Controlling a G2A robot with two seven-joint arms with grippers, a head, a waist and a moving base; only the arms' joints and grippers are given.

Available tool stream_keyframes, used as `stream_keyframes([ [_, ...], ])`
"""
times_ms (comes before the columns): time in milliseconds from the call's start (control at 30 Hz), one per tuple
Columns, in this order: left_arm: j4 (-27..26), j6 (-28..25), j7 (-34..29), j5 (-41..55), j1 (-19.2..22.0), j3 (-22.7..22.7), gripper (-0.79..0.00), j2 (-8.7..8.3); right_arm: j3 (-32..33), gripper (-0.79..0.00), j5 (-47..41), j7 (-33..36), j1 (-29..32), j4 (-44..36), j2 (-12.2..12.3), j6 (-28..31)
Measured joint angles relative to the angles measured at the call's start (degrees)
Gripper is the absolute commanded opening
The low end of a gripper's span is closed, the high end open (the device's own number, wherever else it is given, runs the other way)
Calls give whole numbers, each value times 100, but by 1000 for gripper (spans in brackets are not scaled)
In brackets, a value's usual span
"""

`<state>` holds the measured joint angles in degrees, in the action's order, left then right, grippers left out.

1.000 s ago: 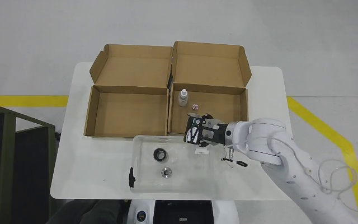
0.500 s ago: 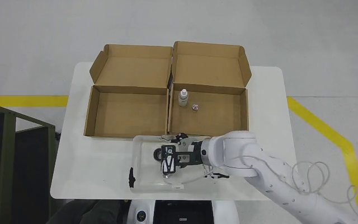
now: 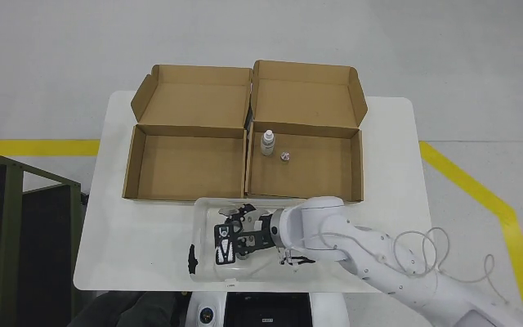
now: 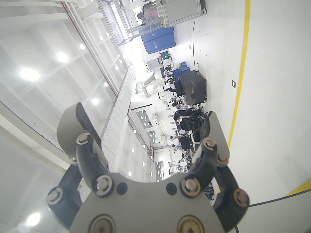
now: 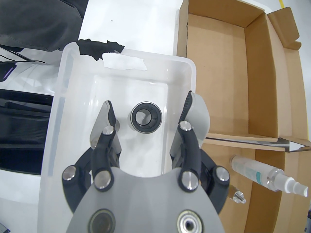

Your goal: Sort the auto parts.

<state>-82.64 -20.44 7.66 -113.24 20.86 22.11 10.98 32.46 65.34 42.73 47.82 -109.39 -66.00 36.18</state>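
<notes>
Where right gripper (image 5: 149,99) hangs: over bin's (image 5: 192,66) left end, fingers spread astride bearing (image 5: 145,117), prob. for pickup.
Left gripper (image 4: 144,109): jaws apart, idle.

White surface (image 3: 392,163), an open cardboard box (image 3: 184,167) beside a second box (image 3: 327,167), a clear bin (image 3: 206,219) near them.

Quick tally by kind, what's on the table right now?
Cardboard boxes: 2
Clear bin: 1
Black bearing: 1
Spray bottle: 1
Small metal part: 1
Total: 6
Something behind a finger of the right gripper is too hidden to count.
</notes>
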Motion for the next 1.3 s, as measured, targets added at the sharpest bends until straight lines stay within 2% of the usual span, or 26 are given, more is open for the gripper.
stream_keyframes([
  [267, 0, 0, 0, 0, 0, 0, 0, 0, -227, -212, 185, -89, -70, 311, -147, -73],
  [533, 0, 0, 0, 0, 0, 0, 0, 0, -251, -225, 309, -143, -93, 589, -232, -83],
  [900, 0, 0, 0, 0, 0, 0, 0, 0, -288, -182, 489, -282, -67, 972, -330, -31],
  [1300, 0, 0, 0, 0, 0, 0, 0, 0, -310, -225, 751, -628, -50, 1372, -437, 33],
])
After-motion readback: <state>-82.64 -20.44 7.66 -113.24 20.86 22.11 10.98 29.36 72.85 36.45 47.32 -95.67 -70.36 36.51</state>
